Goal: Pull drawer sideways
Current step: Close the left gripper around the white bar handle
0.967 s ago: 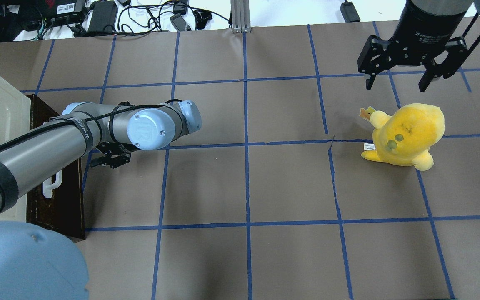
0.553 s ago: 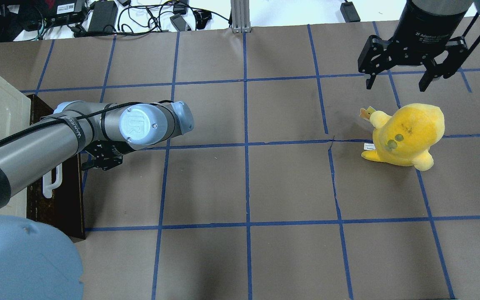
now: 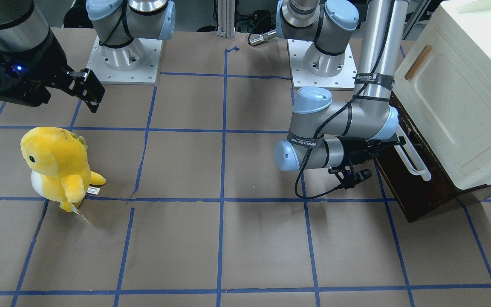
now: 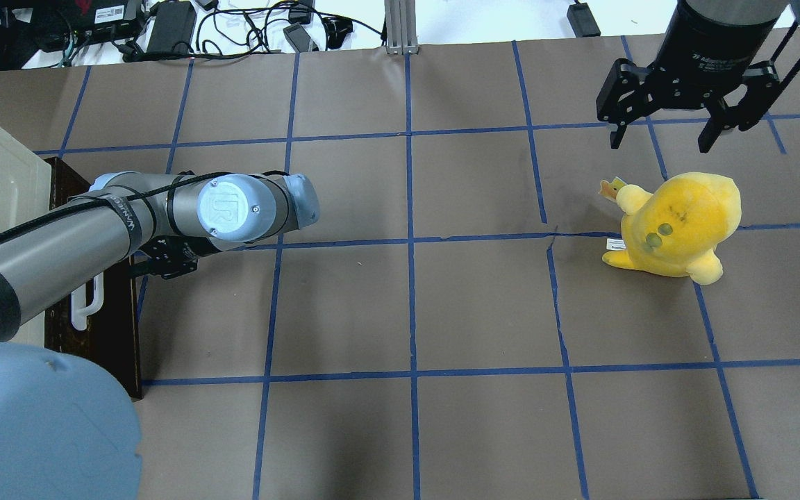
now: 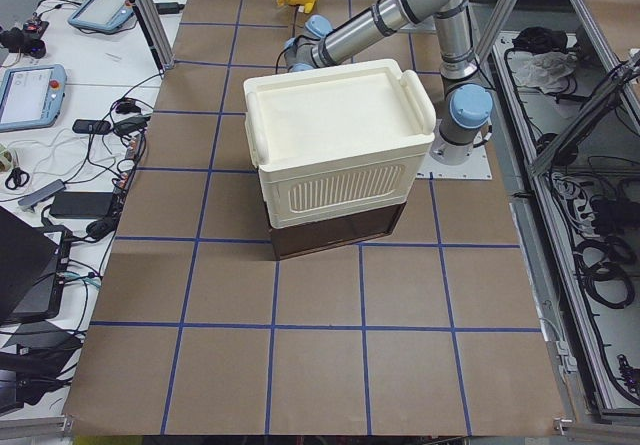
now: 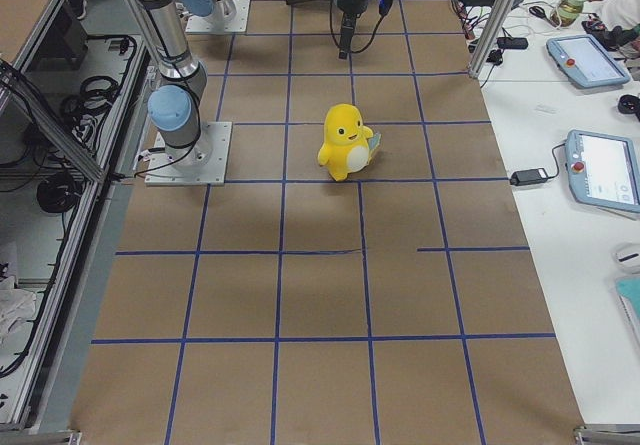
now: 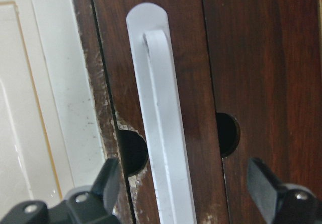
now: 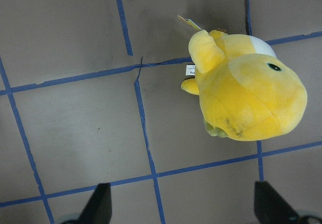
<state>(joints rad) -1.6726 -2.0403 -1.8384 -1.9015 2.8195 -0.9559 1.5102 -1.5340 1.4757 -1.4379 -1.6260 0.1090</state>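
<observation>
Find the drawer (image 4: 98, 333) at the table's (image 4: 414, 305) left end, beneath the cream cabinet (image 3: 463, 98). Its white bar handle (image 7: 161, 133) faces the table. The left gripper (image 7: 183, 173) has its jaws spread, one finger each side of the handle, neither touching. The right gripper (image 4: 660, 139) hangs spread near the yellow plush toy (image 4: 678, 222), well apart

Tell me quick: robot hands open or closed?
Left gripper: open, straddling the long white bar handle of the dark brown wooden drawer.
Right gripper: open, holding nothing.
</observation>
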